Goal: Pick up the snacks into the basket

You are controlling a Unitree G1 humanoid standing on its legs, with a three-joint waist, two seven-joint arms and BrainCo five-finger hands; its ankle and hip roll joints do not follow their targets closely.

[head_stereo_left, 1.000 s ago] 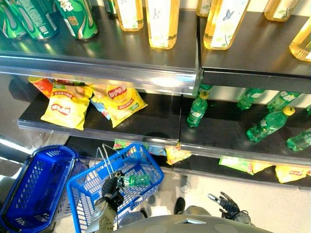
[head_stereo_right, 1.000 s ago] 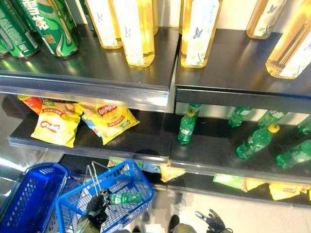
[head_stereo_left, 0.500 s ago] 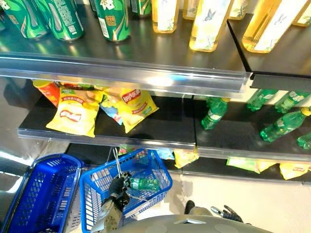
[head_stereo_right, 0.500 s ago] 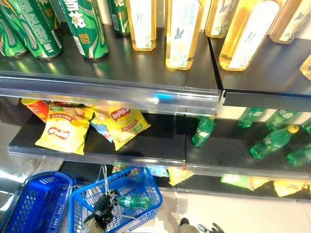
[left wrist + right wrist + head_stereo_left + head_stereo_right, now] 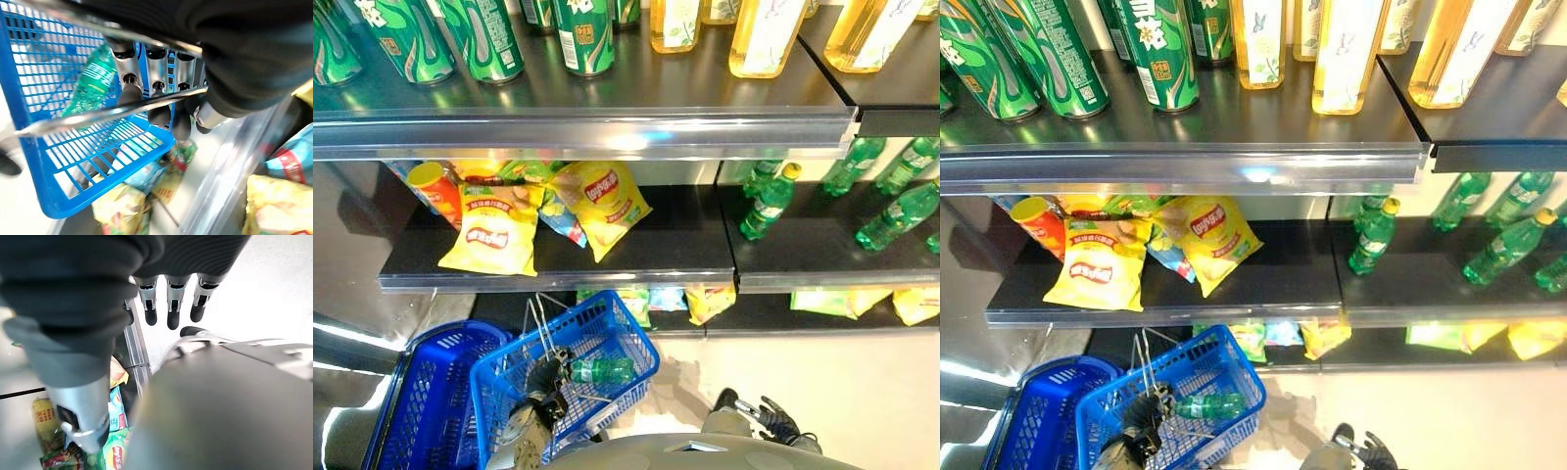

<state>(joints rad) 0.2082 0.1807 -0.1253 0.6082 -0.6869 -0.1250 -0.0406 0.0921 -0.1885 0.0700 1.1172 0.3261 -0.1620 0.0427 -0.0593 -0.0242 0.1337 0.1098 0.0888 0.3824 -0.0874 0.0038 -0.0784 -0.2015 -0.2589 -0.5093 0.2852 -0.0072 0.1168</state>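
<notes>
Change since a second ago: whole view swung leftward along the shelves, so camera motion; held basket and its bottle also moved left relative to the snack bags.
Left hand [image 5: 546, 377]: curled round the wire handle [image 5: 117, 110] of the blue basket [image 5: 612, 328], holding it low before the shelving; dark fingertips [image 5: 159, 114] hooked over the metal bar in the left wrist view.
Basket contents: one green bottle [image 5: 602, 370] lying on its side on the mesh floor.
Second basket [image 5: 431, 392]: darker blue, just beside the held one on the robot's left, partly overlapped by it.
Snacks: yellow chip bag [image 5: 495, 231] and another yellow bag [image 5: 605, 203] lying on the middle shelf [image 5: 656, 259], with a red and yellow canister [image 5: 438, 190] at their left; more bags [image 5: 710, 299] on the lowest shelf behind the basket.
Right hand [image 5: 773, 423]: low by the floor at the robot's right, fingers [image 5: 173, 308] loosely straight, holding nothing.
Elsewhere: green bottles [image 5: 769, 201] on the middle shelf to the right; green cans [image 5: 582, 34] and yellow drink bottles [image 5: 769, 34] on the top shelf.
</notes>
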